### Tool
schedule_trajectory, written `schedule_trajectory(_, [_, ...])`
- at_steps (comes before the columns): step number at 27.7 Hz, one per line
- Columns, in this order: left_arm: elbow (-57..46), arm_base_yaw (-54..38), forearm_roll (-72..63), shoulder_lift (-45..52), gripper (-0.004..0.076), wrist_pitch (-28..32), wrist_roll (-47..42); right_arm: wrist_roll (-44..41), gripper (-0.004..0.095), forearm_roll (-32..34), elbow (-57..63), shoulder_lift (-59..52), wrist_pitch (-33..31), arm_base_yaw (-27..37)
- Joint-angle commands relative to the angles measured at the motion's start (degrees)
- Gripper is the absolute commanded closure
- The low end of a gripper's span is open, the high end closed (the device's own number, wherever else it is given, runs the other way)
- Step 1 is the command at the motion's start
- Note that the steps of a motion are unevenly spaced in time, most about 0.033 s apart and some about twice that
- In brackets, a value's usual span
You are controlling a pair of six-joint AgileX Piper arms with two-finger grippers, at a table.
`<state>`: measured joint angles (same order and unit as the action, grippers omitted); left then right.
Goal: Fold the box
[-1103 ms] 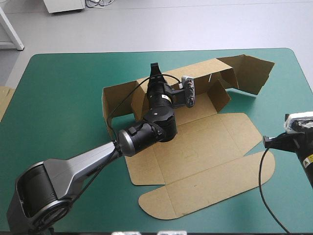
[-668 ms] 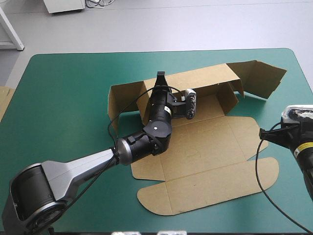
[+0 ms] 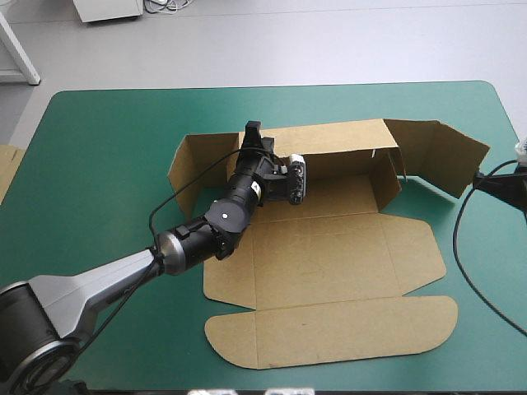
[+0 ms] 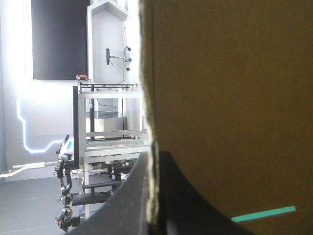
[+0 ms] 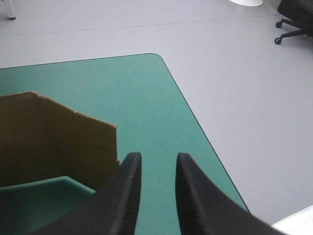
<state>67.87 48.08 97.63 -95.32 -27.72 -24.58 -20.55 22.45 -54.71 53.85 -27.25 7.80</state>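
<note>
The box [image 3: 329, 255] lies opened out on the teal-green cover [image 3: 107, 140], from the table's middle toward 3 o'clock. Its base is flat. Its back wall [image 3: 338, 148] stands raised along the 12 o'clock side, and the lid panel [image 3: 329, 333] lies flat toward 6 o'clock. At the wall's 9 o'clock end a short flap [image 3: 193, 164] turns in toward the near edge. At the other end a longer end flap [image 3: 445, 156] angles out toward 3 o'clock.

My left gripper [image 3: 251, 136], reaching in from about 7 o'clock, sits on the back wall's top edge near its 9 o'clock end. Seen from that wrist, my black fingers are pressed all but together on the board [image 4: 225, 98], whose pale cut edge runs up between them at my left gripper [image 4: 152, 166].

My right gripper [image 5: 156, 157] is off by the table's 3 o'clock edge over bare cover. Its fingers are parted by a narrow gap and hold nothing. The end flap [image 5: 49, 142] stands ahead of it and to one side, not touching.

A strip of more board [image 3: 6, 169] shows at the table's 9 o'clock edge.
</note>
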Motion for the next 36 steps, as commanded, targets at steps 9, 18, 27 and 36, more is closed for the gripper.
schedule_trajectory(9, [0.3, -0.6, 2.7, 2.8, 0.0734, 0.8, -0.7, 23.9, 0.0674, -31.2, -14.1, 16.4, 5.1, 10.1])
schedule_trajectory(18, [0.3, -0.6, 2.7, 2.8, 0.0734, 0.9, -0.7, 38.6, 0.0929, -47.6, -29.3, 28.5, -5.7, 13.3])
schedule_trajectory(27, [0.3, -0.6, 2.5, 2.8, 0.0734, 0.8, -0.8, 42.3, 0.0929, -53.3, -39.6, 38.3, -11.9, 13.3])
schedule_trajectory(36, [0.3, -0.6, 1.5, 2.8, 0.0734, -0.8, -0.8, 43.4, 0.0929, -58.6, -49.8, 49.4, -22.6, 13.2])
